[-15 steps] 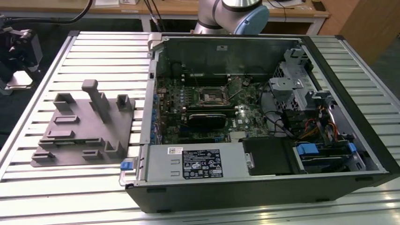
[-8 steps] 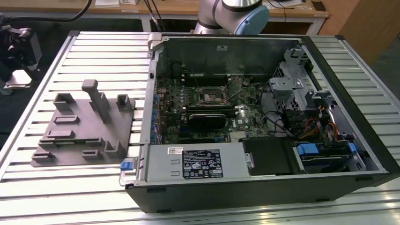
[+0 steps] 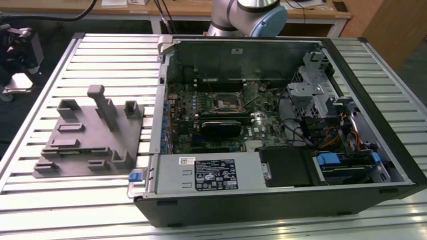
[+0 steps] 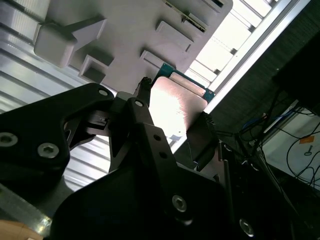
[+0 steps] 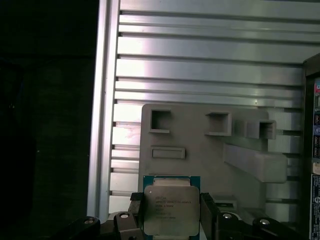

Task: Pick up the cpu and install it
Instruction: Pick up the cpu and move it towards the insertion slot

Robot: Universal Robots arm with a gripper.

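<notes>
The cpu [image 5: 171, 207] is a small square chip with a silvery top and a green rim, and it sits between my gripper's [image 5: 171, 220] two dark fingers [image 5: 137, 215]. In the second wrist view the gripper [image 4: 172, 131] is shut on the cpu [image 4: 175, 105], which hangs above the grey fixture [image 4: 115, 40]. The fixture [image 5: 200, 150] lies below on the slatted table in the first wrist view. In the exterior view the dark square socket [image 3: 227, 103] with its metal frame sits in the middle of the motherboard inside the open computer case [image 3: 373, 150].
The grey fixture [image 3: 87, 140] with upright posts stands on the slatted metal table [image 3: 100, 55] at the exterior view's left of the case. A silver box with a white label [image 3: 207, 172] fills the case's near side. Drive cages and cables [image 3: 333, 125] crowd its right. The arm's base [image 3: 247, 15] rises behind.
</notes>
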